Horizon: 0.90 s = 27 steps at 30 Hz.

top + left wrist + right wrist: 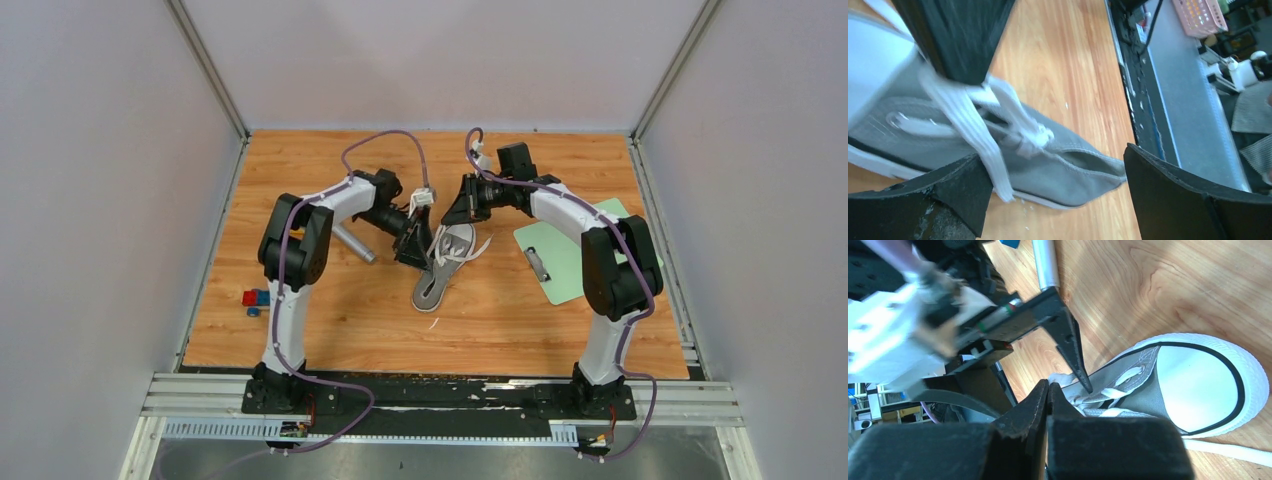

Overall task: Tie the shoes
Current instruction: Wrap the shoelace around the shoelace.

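Shoe: A small grey canvas shoe (pixel 432 288) with a white rubber toe and sole lay near the middle of the wooden table (pixel 330 330). From above, its toe pointed to about 1 o'clock and its heel to about 7 o'clock.

Laces: The long white laces (pixel 968 125) ran up the front of the shoe and bunched in a loose tangle over the tongue. One end lay on the wood at about 2 o'clock from the shoe.

Left gripper: The left gripper (pixel 1052 152) was at about 10 o'clock of the shoe, right over the laced part. Its two black fingers stood wide apart, with the shoe showing between them, and they gripped nothing. One lace ran down past the tip of one finger.

Right gripper: The right gripper (pixel 1049 387) was at about 12 o'clock of the shoe. Its two fingers were pressed tight together, with the tips right at the laces. I could not tell if a lace was pinched between them.

Clipboard: A flat green clipboard (pixel 575 262) lay at about 3 o'clock of the shoe, near it but not touching.

Tube: A short silver metal tube (pixel 352 243) lay at about 9 o'clock of the shoe, close by.

Blocks: Some small red and blue blocks (pixel 255 298) sat at about 9 o'clock too, well apart from the shoe, by the table's left edge.
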Each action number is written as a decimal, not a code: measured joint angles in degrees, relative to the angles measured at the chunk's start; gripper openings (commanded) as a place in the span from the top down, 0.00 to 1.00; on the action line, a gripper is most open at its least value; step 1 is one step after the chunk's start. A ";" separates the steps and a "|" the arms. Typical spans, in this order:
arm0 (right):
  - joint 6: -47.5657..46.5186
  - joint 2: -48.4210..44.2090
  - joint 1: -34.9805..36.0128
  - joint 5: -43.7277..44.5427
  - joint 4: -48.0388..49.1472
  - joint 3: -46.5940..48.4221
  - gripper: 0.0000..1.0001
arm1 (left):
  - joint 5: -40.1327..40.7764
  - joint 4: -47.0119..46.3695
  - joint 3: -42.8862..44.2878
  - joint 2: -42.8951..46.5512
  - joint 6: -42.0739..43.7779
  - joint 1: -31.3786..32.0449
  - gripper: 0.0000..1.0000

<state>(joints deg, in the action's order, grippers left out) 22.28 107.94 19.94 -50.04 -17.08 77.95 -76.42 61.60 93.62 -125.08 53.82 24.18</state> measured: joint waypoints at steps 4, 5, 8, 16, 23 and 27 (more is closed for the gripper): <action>-0.11 0.00 -0.07 0.00 0.00 0.00 1.00 | 5.40 -21.46 -14.67 5.79 -21.40 -0.02 0.00; -0.11 0.00 -0.11 0.00 0.02 0.00 1.00 | 6.38 -26.60 -17.29 7.52 -26.12 -0.07 0.00; -0.13 0.00 -0.15 0.00 0.02 0.00 1.00 | 11.91 -38.69 -21.24 12.50 -40.46 0.15 0.00; -0.33 0.00 -0.15 0.00 0.00 0.00 1.00 | 15.32 -58.21 -22.03 14.84 -61.07 1.75 0.07; -0.33 0.00 -0.15 0.00 0.02 0.00 1.00 | 14.38 -63.30 -23.91 14.82 -63.95 3.80 0.31; -0.33 0.00 -0.15 0.00 0.00 -0.02 1.00 | 14.08 -59.04 -22.95 14.82 -58.47 3.87 0.42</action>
<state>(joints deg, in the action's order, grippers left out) 21.96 107.94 19.79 -50.04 -17.08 77.93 -62.35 2.57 70.67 -110.26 -4.64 28.05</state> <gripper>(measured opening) 0.010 0.652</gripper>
